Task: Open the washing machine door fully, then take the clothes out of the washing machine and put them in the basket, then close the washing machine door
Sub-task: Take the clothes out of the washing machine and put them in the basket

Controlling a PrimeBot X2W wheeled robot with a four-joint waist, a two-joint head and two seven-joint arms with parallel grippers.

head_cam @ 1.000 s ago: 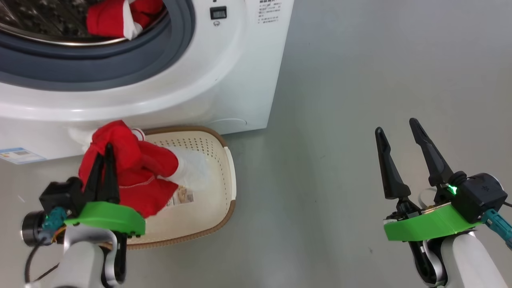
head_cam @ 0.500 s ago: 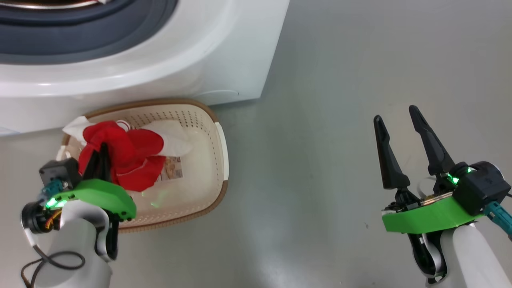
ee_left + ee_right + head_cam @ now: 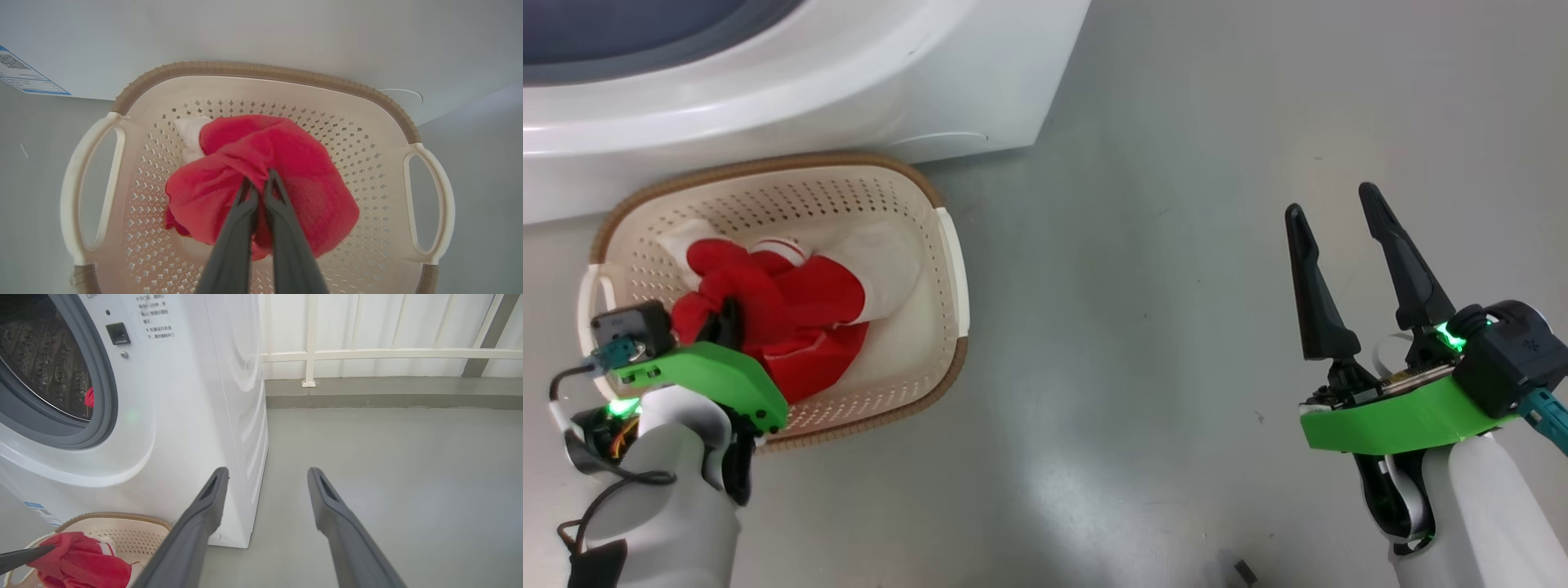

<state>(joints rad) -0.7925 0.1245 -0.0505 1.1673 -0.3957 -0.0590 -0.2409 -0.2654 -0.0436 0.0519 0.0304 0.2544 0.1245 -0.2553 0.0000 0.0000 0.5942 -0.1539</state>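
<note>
Gripping red clothes (image 3: 310, 196) down in the basket (image 3: 261, 69), left gripper (image 3: 259, 179) pinched tight; right gripper (image 3: 1331, 201) spread wide, empty, above the floor (image 3: 1143, 245).

Laundry area w/ washer (image 3: 192, 416), basket (image 3: 768, 163)

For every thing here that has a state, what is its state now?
washing machine: opening uncovered, red cloth inside drum.
basket: upright on floor, clothes in it.
clothes: bunched, in basket, gripped.
left claw: shut on clothes.
right claw: open, empty.
</note>
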